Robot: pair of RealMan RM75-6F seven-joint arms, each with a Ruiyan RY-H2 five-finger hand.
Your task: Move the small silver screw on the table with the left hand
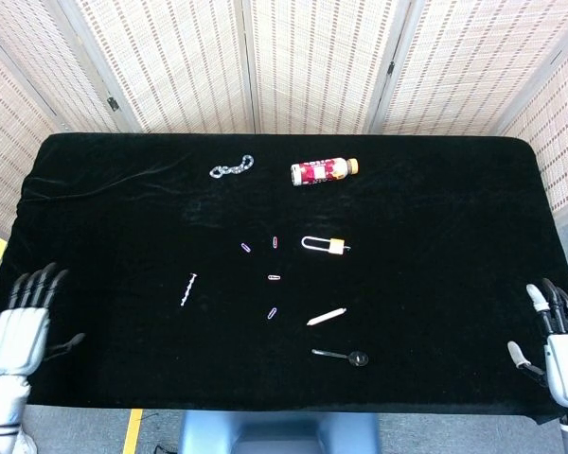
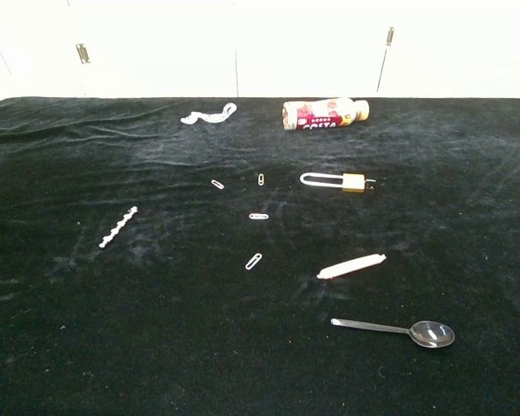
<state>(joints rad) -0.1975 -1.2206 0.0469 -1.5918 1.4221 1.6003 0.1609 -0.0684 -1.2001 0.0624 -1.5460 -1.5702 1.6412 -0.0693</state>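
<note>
Silver screw (image 1: 189, 288) lies flat on black tabletop (image 1: 435, 189), left of padlock (image 1: 323, 245). Left hand (image 1: 21, 323) empty, fingers spread, well apart; right hand (image 1: 559, 336) likewise. Approach low, pinch mid-shaft.

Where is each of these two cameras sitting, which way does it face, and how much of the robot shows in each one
Head view: high above the near edge, looking steeply down on the whole black table; left hand and right hand show open at the bottom corners.
Chest view: low at the near edge, facing forward across the cloth to the far wall; none of the robot shows.
Shared: screw, bottle, padlock, spoon.
</note>
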